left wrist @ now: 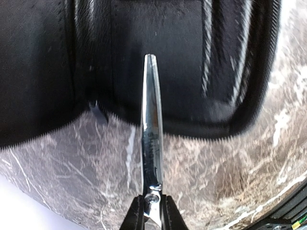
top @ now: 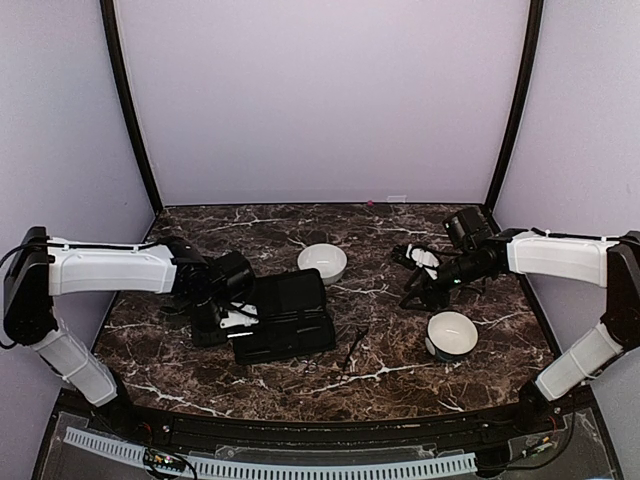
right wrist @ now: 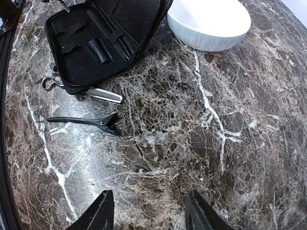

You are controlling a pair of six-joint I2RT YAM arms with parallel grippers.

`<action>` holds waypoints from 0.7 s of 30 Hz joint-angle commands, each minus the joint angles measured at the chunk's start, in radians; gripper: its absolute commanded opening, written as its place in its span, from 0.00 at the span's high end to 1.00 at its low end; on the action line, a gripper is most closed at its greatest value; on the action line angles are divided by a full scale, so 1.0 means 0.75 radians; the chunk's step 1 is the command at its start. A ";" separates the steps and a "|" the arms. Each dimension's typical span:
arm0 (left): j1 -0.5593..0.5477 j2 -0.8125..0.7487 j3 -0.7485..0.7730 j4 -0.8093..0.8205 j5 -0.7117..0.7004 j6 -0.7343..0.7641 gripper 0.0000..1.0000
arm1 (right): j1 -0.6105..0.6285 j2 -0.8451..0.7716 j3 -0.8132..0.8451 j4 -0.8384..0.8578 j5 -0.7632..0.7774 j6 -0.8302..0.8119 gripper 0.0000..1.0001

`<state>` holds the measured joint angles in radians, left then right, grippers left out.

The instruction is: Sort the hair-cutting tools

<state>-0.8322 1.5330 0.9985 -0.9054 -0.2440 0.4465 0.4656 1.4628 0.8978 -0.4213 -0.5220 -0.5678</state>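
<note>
- Firstly, the left tool (left wrist: 152, 213) was closed narrow on the silver scissors (left wrist: 152, 143), gripping them near the pivot screw; the two blades lay shut together and pointed straight away from the fingers (left wrist: 135, 220), the tip reaching over the dark lining of the black case (left wrist: 48, 72).
- The case lay open and flat on the marbled table (top: 200, 225), between the two arms; its zip edge passed under the middle of the held blades.
- The right tool (right wrist: 148, 211) hung above bare table, its fingers standing well apart with nothing between them.
- Ahead of it a slim black clip (right wrist: 81, 122) lay flat on the table, near the case but apart from it; a second pair of scissors (right wrist: 103, 94), with a toothed blade, lay just beside the case's edge, the ring handles at its corner.
- One white bowl (right wrist: 208, 21) stood just beside the case; the other bowl (top: 452, 333) stood near the right arm.
</note>
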 commanded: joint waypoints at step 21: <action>-0.043 0.324 0.224 0.107 0.188 0.048 1.00 | 0.013 0.005 0.016 -0.007 0.014 -0.022 0.49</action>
<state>-0.8474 1.7622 1.1458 -0.8532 -0.1642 0.4599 0.4671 1.4628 0.8978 -0.4213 -0.5182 -0.5724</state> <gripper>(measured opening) 0.092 0.506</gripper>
